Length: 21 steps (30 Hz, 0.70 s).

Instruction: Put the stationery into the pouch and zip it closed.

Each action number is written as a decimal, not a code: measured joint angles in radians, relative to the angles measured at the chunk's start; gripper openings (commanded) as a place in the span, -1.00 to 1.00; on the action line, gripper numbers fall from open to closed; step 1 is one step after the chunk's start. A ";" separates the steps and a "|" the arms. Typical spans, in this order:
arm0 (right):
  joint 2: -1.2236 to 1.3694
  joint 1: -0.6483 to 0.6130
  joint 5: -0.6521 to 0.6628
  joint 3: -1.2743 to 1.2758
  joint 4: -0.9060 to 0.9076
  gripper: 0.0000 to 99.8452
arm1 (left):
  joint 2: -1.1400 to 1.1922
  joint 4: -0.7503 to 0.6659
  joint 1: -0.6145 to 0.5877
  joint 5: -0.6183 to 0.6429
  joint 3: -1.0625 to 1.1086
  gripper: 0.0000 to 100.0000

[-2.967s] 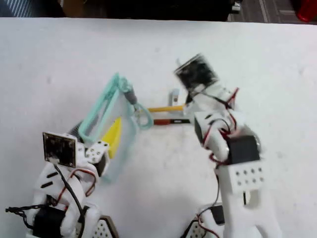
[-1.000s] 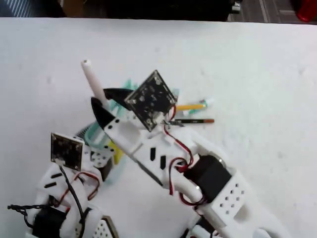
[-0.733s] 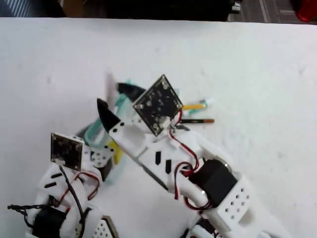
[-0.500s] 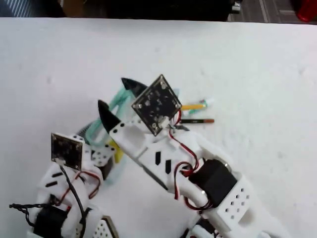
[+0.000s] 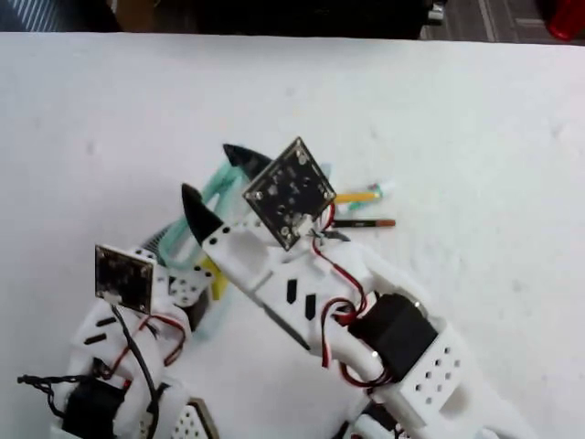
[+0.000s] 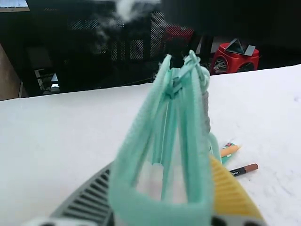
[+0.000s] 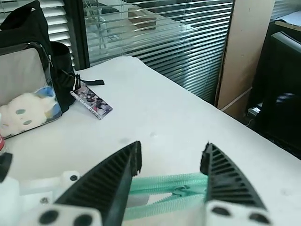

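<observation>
The teal mesh pouch (image 5: 216,187) stands on edge at the table's left centre. My left gripper (image 6: 160,207) is shut on its lower end, one grey finger (image 6: 89,202) and one yellow finger (image 6: 228,193) on either side. The pouch (image 6: 181,127) rises upright, its grey zip pull (image 6: 205,113) near the top. My right gripper (image 5: 208,169) hangs open over the pouch, black fingers (image 7: 113,183) astride the teal zip (image 7: 174,188), holding nothing. A yellow pencil (image 5: 356,195) and a dark pencil (image 5: 366,222) lie just right of the pouch, also seen as the pencils (image 6: 242,169).
The right arm (image 5: 366,311) crosses the table's middle from the front right. The left arm's base (image 5: 101,366) is at the front left. A black bag with a plush toy (image 7: 28,94) sits far off on the table. Bare white table (image 5: 475,137) lies right and behind.
The right arm swung from the pencils to the pouch with a white pen. Earlier it held the pen above the pouch; now its fingers are open and empty.
</observation>
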 measured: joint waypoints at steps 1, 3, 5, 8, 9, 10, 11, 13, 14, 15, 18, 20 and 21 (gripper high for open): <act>0.000 0.017 0.000 -0.002 0.000 -0.60 | 0.000 0.000 0.000 0.000 0.000 -0.58; 0.000 0.048 0.000 -0.002 0.000 -0.60 | 0.000 0.000 0.000 0.000 0.000 -0.58; 0.000 0.080 0.000 -0.002 0.000 -0.60 | 0.000 0.000 0.000 0.000 0.000 -0.58; 0.000 0.149 0.000 -0.018 0.015 -0.60 | 0.000 0.000 0.000 0.000 0.000 -0.58; 0.000 0.173 0.000 -0.023 0.025 -0.60 | 0.000 0.000 0.000 0.000 0.000 -0.58; 0.000 0.204 0.000 -0.028 0.028 -0.60 | 0.000 0.000 0.000 0.000 0.000 -0.58; 0.000 0.233 0.000 -0.029 0.029 -0.60 | 0.000 0.000 0.000 0.000 0.000 -0.58; 0.000 0.302 0.000 -0.031 0.029 -0.60 | 0.000 0.000 0.000 0.000 0.000 -0.58; 0.000 0.333 0.000 -0.031 0.029 -0.60 | 0.000 0.000 0.000 0.000 0.000 -0.58; 0.000 0.361 0.000 -0.031 0.029 -0.60 | 0.000 0.000 0.000 0.000 0.000 -0.58; 0.000 0.430 0.000 -0.031 0.051 -0.60 | 0.000 0.000 0.000 0.000 0.000 -0.58; 0.000 0.474 0.000 -0.031 0.071 -0.60 | 0.000 0.000 0.000 0.000 0.000 -0.58; 0.000 0.494 0.000 -0.031 0.081 -0.60 | 0.000 0.000 0.000 0.000 0.000 -0.58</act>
